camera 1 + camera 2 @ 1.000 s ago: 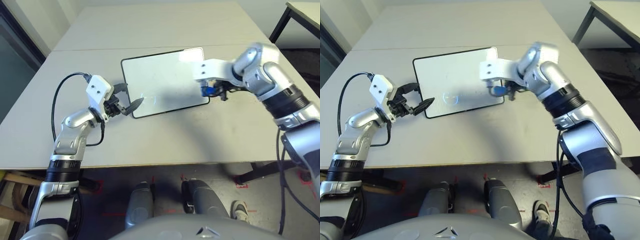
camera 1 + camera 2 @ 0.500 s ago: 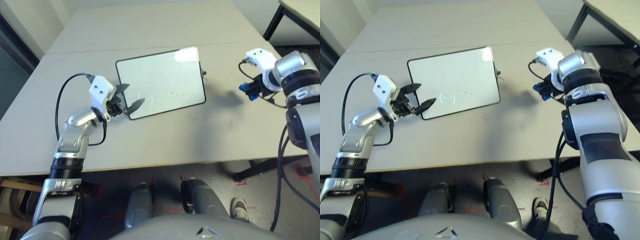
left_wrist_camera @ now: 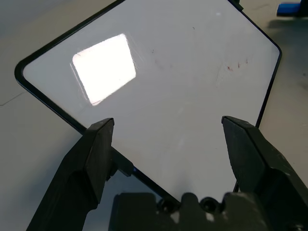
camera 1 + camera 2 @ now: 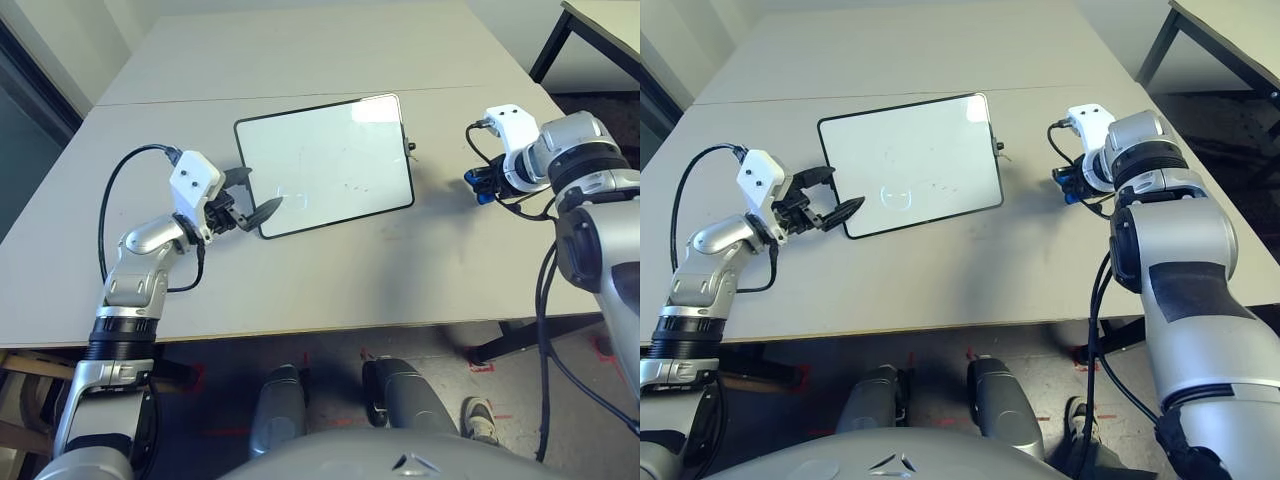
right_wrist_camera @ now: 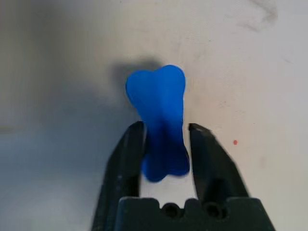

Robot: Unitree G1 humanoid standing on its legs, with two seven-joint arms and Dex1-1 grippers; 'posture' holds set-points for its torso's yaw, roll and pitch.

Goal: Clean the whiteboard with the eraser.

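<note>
Right gripper (image 5: pixel 166 139) jaws clamp blue eraser (image 5: pixel 161 115) right of frame, off whiteboard (image 4: pixel 325 160); left gripper (image 4: pixel 250 200) jaws apart, bracing board corner — next: set eraser down on table.

There was one whiteboard (image 4: pixel 324 162) on one light table (image 4: pixel 300 60), and one blue bone-shaped eraser (image 5: pixel 160 122). Two grippers were in view: the left gripper (image 4: pixel 252 195) and the right gripper (image 5: pixel 166 130). A second table (image 4: pixel 600 25) stood at the far right corner.
</note>
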